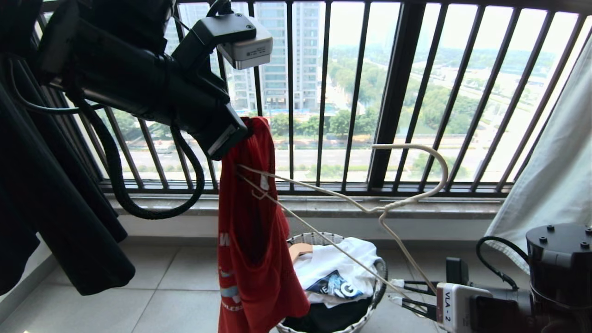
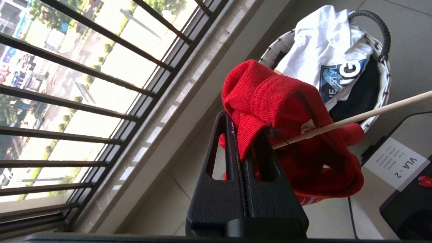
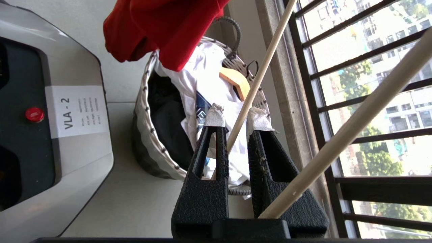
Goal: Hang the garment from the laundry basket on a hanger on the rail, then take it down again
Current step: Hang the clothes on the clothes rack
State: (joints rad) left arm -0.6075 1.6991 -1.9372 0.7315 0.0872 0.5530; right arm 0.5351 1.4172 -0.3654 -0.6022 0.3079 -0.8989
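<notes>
The red garment hangs by its collar from my left gripper, which is raised in front of the window bars. In the left wrist view the left gripper is shut on the ribbed red collar. One arm of the thin white hanger runs into the garment's neck opening. The hanger's other corner sits low at the right in my right gripper. There the taped fingertips stand slightly apart with the hanger's wire between them. The laundry basket stands on the floor below. The rail is out of view.
The basket holds a white printed T-shirt, dark clothing and a wooden hanger piece. The dark balcony railing and stone sill are behind. A black garment hangs at left and a white curtain at right.
</notes>
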